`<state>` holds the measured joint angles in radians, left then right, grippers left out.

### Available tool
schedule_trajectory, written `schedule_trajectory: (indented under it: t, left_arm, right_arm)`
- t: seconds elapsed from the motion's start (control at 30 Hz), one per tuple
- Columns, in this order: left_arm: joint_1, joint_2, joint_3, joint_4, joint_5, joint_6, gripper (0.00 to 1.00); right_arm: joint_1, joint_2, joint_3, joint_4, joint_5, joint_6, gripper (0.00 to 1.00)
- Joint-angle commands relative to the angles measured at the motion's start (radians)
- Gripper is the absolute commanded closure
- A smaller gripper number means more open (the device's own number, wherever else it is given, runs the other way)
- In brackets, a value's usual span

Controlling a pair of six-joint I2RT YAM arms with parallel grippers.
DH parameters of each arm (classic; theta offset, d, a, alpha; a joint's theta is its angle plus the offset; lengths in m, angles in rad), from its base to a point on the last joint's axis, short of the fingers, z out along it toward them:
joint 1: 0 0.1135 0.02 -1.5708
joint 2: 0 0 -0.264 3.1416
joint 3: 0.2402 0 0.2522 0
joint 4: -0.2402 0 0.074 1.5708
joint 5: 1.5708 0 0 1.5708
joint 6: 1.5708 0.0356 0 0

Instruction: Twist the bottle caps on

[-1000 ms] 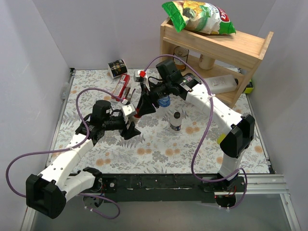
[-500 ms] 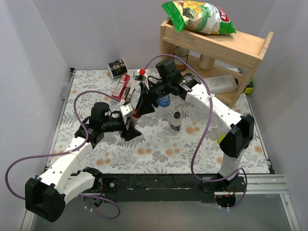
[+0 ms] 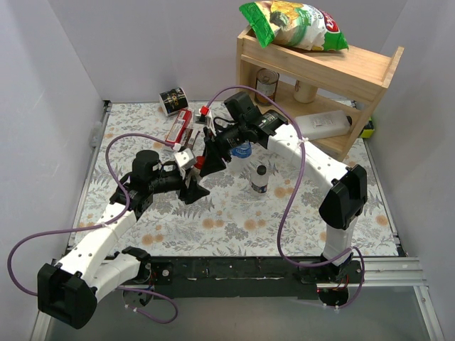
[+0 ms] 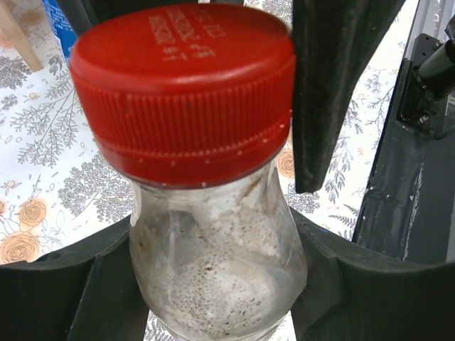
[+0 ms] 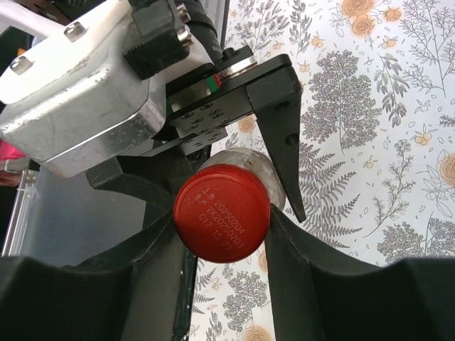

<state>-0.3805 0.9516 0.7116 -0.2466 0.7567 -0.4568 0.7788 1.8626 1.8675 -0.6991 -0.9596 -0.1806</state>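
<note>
Now the left hand (image 4: 215, 302) holds the clear bottle (image 4: 213, 259) tight, and the right hand (image 5: 222, 226) pinches the red cap (image 5: 222, 206) on its top.

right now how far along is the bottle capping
Looks done: the black-capped bottle stands upright mid-table. In hand: the left gripper clamps the clear bottle while the right gripper grips the red cap sitting on its neck; how tight, can't tell. Remaining: the blue-label bottle, its top hidden by the right arm.
</note>
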Motion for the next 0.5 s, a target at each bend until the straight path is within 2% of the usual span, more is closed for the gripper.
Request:
schedule_trajectory:
  t: [0.0, 0.03, 0.07, 0.1, 0.13, 0.17, 0.27, 0.4, 0.47]
  left_arm:
    - [0.003, -0.027, 0.015, 0.087, 0.006, 0.015, 1.00]
    - [0.003, -0.022, 0.014, 0.081, 0.003, 0.015, 1.00]
    - [0.003, -0.020, 0.009, 0.076, -0.014, 0.015, 0.89]
    - [0.003, -0.022, 0.006, 0.078, -0.025, 0.009, 0.49]
    - [0.003, -0.024, 0.003, 0.078, -0.037, 0.007, 0.32]
    - [0.003, -0.024, -0.007, 0.076, -0.065, 0.007, 0.02]
    - [0.005, -0.034, -0.026, 0.046, -0.143, 0.029, 0.02]
    - [0.009, -0.054, -0.053, -0.017, -0.238, 0.076, 0.02]
    - [0.011, -0.076, -0.060, -0.092, -0.264, 0.152, 0.02]
  right_arm:
    - [0.007, -0.003, 0.002, -0.007, -0.083, 0.009, 0.73]
    - [0.005, -0.003, 0.008, -0.004, -0.091, 0.006, 0.77]
    - [0.004, -0.005, 0.013, -0.004, -0.091, -0.006, 0.84]
    - [0.002, -0.005, 0.024, -0.020, -0.087, -0.020, 0.87]
    - [-0.001, -0.003, 0.039, -0.033, -0.079, -0.036, 0.89]
    - [-0.001, -0.003, 0.047, -0.046, -0.065, -0.049, 0.90]
    - [-0.016, -0.011, 0.061, -0.112, -0.028, -0.126, 0.96]
    - [-0.047, 0.000, 0.107, -0.203, 0.025, -0.218, 0.97]
    - [-0.053, 0.018, 0.136, -0.250, 0.088, -0.270, 0.99]
